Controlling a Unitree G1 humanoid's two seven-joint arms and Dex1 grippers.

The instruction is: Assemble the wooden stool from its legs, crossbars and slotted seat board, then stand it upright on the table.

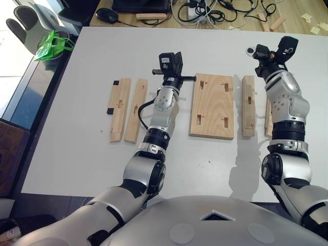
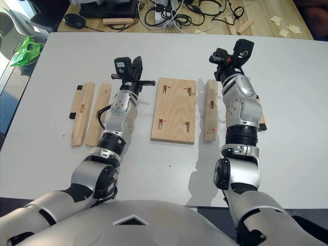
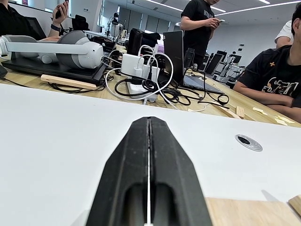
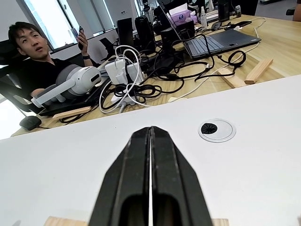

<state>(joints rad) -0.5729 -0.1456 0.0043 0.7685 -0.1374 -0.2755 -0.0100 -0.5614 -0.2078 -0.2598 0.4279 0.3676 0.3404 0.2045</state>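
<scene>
The slotted seat board (image 1: 211, 106) lies flat mid-table on the white table (image 1: 77, 154). To its left lie two slotted wooden pieces side by side (image 1: 121, 108) (image 1: 136, 109). On its right lies another slotted piece (image 1: 248, 105), and a further one (image 1: 268, 120) is mostly hidden behind my right arm. My left gripper (image 1: 170, 59) is shut and empty, just beyond the board's far left corner; its fingers (image 3: 136, 155) press together. My right gripper (image 1: 284, 43) hangs shut and empty past the far ends of the right-hand pieces, fingers (image 4: 164, 160) closed.
A round cable grommet (image 4: 216, 130) sits in the table beyond my right gripper. Behind the table's far edge is a wooden desk with tangled cables (image 3: 150, 87), a mouse (image 1: 106, 15) and wood offcuts (image 1: 151, 16). A green bag (image 1: 51, 45) sits off the left edge.
</scene>
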